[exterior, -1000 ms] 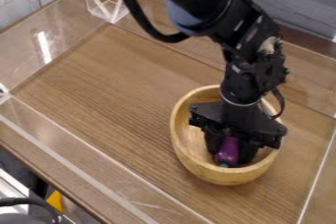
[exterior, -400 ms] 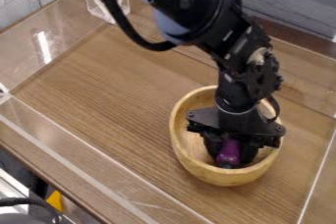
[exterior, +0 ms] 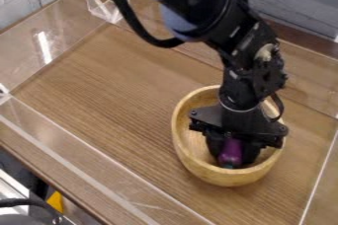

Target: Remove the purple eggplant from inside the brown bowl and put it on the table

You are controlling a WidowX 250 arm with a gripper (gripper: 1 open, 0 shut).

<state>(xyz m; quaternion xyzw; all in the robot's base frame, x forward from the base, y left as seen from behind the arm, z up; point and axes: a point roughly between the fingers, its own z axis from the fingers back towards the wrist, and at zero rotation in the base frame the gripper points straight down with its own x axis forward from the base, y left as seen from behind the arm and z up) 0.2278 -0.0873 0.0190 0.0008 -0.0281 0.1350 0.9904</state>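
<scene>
Scene: 1 black robot arm [exterior: 199,12] reaches from the top centre of the frame down into the brown bowl [exterior: 192,152], which sits at the lower right of the table [exterior: 106,91].
Eggplant: the purple eggplant [exterior: 230,151] lies inside the bowl, near its middle, a glossy purple patch showing just below the gripper body; a small green-teal tip, likely its stem cap, shows at its lower end.
Gripper: the gripper [exterior: 232,148] points straight down into the bowl, its 2 fingers either side of the eggplant.
Jaws: partly spread, standing around the eggplant; whether they press on it or merely flank it cannot be told from this angle.
Step in hand: judged to be the grasp itself, with the tool low in the bowl and the eggplant not yet lifted.
Progress: early; the eggplant is in the bowl and nothing is on the tabletop.
Next move: likely a firm grip, then a straight lift clear of the thick rim before swinging toward the bare wood at centre left.
Risk: the glossy skin could slip from a loose pinch.
Surroundings: clear acrylic walls [exterior: 46,37] edge the table.
</scene>
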